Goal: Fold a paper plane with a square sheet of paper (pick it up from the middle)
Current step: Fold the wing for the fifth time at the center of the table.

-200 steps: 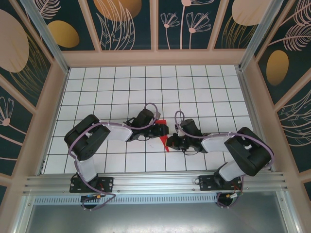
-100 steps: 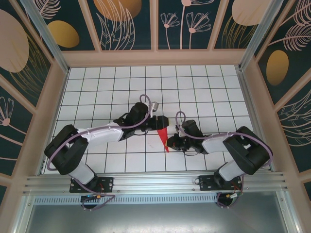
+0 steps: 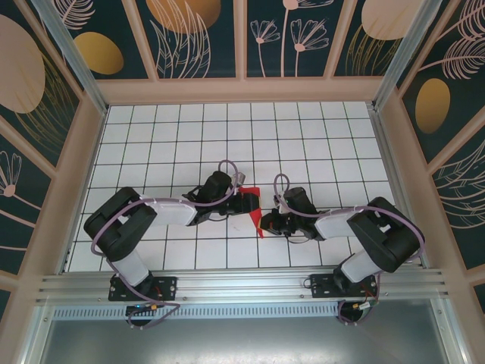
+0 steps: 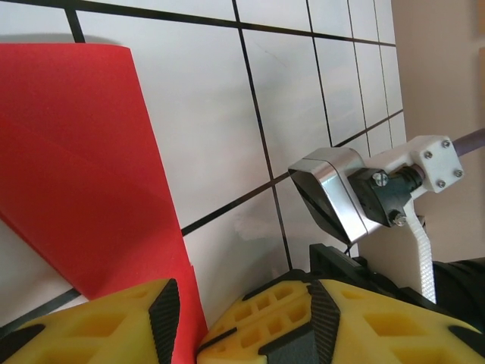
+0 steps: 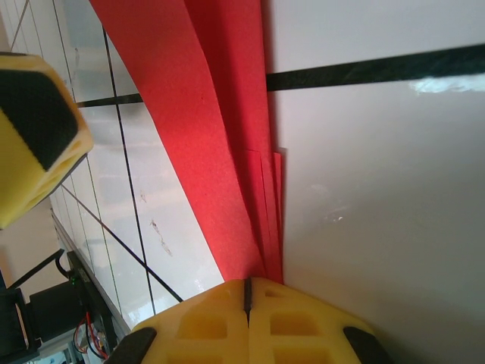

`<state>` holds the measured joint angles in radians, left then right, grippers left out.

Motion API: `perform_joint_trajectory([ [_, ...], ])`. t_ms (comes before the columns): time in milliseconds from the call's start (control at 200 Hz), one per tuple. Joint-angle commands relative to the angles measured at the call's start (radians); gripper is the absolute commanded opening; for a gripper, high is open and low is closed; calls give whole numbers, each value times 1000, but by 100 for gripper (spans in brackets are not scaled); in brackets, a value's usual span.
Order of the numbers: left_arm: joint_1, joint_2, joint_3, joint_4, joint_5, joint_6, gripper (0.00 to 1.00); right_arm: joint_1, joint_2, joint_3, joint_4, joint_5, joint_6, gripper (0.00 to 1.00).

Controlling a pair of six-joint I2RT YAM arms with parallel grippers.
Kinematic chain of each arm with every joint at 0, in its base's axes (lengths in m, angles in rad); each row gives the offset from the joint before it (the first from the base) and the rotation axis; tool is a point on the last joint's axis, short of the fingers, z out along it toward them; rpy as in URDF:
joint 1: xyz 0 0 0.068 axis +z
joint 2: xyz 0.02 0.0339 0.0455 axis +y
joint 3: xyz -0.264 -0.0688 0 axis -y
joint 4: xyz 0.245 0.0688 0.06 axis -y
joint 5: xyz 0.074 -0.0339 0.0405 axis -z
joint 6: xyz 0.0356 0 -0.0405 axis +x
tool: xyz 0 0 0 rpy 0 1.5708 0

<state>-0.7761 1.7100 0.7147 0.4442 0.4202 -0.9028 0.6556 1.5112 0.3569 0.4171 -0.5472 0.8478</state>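
- Both arms are reaching in over the white gridded table (image 3: 303,136), and their grippers are meeting above the near rows of tiles.
- The folded red paper (image 3: 257,217) is lying between the two grippers. It is a narrow pointed shape whose tip is aiming at the near edge.
- The left gripper (image 3: 247,201) is sitting at the paper's far, wider end. The right gripper (image 3: 267,223) is coming in from the right at the near, pointed end.
- Seen from the left wrist, the left gripper (image 4: 189,303) is holding its yellow fingers (image 4: 91,330) about half open with a clear gap between them.
- The folded red paper (image 4: 83,152) is running down into that gap. The fingers are not pinching it.
- The paper's top corner is curling over a little there.
- Just past those fingers, a silver-faced block (image 4: 337,193) on a white bracket (image 4: 432,159) is hanging over the tiles.
- Seen from the right wrist, the right gripper (image 5: 246,292) is pressing its two yellow fingers fully together, with no gap showing.
- The stacked layers of the folded red paper (image 5: 204,136) are fanning away from those tips, and their edges are running right up to the fingertips. I cannot tell whether the layers are clamped between the tips or pinned beneath them.
- A yellow-and-black finger (image 5: 34,129) is poking in at the left of that view, beside the paper.
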Motion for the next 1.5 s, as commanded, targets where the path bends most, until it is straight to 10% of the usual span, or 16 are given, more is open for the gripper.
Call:
perform_joint_trajectory([
  [0, 6, 42, -6, 71, 21, -7, 52, 7, 60, -26, -64, 51, -8, 3],
  [1491, 228, 167, 252, -139, 22, 252, 54, -3, 117, 5, -159, -23, -129, 0],
])
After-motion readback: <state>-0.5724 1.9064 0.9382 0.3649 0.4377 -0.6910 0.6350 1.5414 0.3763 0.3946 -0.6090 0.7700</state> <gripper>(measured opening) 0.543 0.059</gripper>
